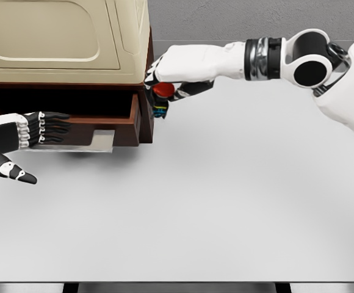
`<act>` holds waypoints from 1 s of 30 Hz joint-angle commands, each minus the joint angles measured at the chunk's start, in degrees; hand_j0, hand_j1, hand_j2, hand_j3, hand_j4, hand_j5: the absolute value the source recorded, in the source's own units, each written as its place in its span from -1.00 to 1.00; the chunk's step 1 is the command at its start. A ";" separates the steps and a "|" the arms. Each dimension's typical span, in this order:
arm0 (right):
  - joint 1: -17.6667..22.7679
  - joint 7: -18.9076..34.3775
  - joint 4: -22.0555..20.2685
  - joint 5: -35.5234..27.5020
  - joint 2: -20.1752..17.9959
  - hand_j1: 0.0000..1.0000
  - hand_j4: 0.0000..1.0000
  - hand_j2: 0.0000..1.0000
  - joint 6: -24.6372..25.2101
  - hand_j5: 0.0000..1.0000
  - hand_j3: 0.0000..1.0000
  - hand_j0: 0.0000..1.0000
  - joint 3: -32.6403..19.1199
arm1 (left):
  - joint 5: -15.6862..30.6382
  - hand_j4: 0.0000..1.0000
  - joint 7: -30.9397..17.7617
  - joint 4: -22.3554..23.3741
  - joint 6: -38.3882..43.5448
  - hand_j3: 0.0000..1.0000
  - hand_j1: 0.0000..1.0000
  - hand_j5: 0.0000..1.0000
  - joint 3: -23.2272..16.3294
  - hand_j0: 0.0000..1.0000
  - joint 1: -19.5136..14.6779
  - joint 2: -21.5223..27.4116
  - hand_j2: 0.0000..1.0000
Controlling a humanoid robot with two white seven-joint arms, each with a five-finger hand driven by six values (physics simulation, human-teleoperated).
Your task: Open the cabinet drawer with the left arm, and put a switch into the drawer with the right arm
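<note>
A cream-topped cabinet point(67, 36) with a dark brown base stands at the upper left. Its drawer point(101, 121) is pulled out toward me, showing a dark cavity. My left hand point(46, 128) rests at the drawer's front left, fingers extended against the front panel, thumb spread below. My right hand point(165, 91) reaches in from the right and is curled on a small switch point(160, 99) with a red top and blue-black body, held beside the drawer's right corner, above the table.
The white table point(226, 201) spreads across the view, with its front edge near the bottom. The cabinet's right wall point(148, 116) stands directly next to the held switch.
</note>
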 commanded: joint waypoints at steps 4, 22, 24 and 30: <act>-0.88 -0.02 -0.03 -0.34 1.55 -0.12 -0.12 -0.12 1.61 -0.12 -0.12 -0.12 0.47 | -22.31 1.00 0.52 1.06 -0.23 1.00 1.00 1.00 -5.44 1.00 0.73 -0.30 1.00; -3.34 -0.02 -0.82 -2.36 3.84 -0.12 -0.12 -0.12 3.81 -0.12 -0.12 -0.12 2.58 | -22.31 1.00 0.52 1.06 -0.58 1.00 1.00 1.00 -5.17 1.00 0.64 -1.09 1.00; -3.43 -0.02 -1.70 -2.36 3.84 -0.12 -0.12 -0.12 4.69 -0.12 -0.12 -0.12 2.58 | -22.31 1.00 0.52 1.06 -0.58 1.00 1.00 1.00 -5.17 1.00 0.56 -1.27 1.00; -4.66 -0.02 -1.61 -2.36 5.77 -0.12 -0.12 -0.12 6.88 -0.12 -0.12 -0.12 2.67 | -22.31 1.00 0.52 1.06 -0.58 1.00 1.00 1.00 -5.17 1.00 0.56 -1.27 1.00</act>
